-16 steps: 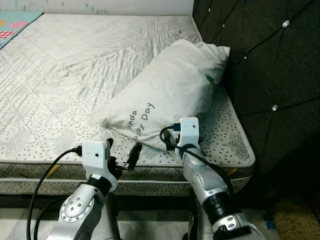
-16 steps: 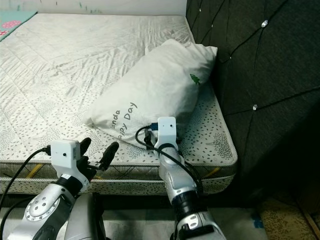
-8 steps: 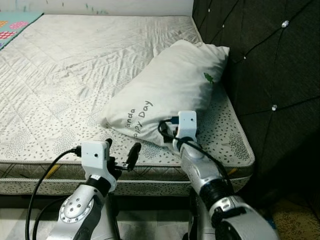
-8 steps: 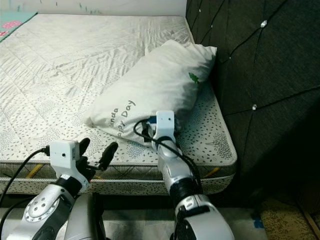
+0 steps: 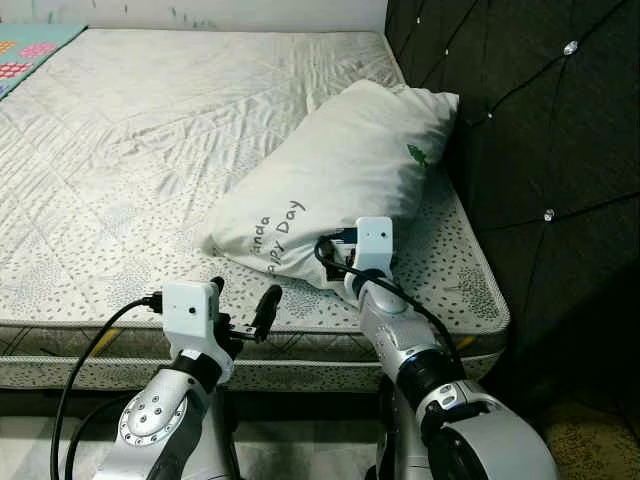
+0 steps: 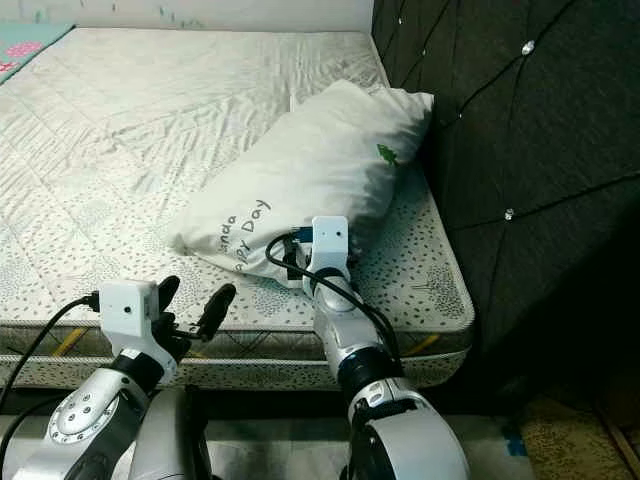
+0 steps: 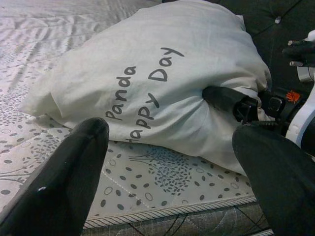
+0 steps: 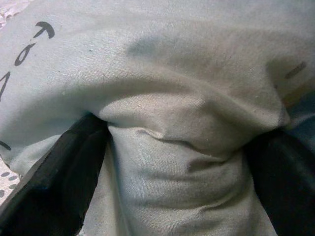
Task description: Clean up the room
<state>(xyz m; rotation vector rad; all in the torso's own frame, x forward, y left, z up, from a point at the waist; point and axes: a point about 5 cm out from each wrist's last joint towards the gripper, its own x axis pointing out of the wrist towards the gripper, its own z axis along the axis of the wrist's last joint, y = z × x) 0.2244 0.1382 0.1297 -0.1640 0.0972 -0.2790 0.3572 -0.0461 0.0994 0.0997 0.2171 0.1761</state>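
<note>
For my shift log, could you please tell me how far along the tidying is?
Done: nothing visibly finished. In hand: the right gripper pinches the near edge of the white printed pillow on the speckled mattress; the left gripper hovers open nearby. Left: placing the pillow properly.

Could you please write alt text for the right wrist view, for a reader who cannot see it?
The right hand pinches a bulging fold of the white pillow, one black finger on each side of the fabric. Dark printed lettering shows at one edge of the pillowcase.

light: even, soft | shadows: deep below the bed edge | focus: head views sharp, near fingers (image 7: 64,182) blurred
</note>
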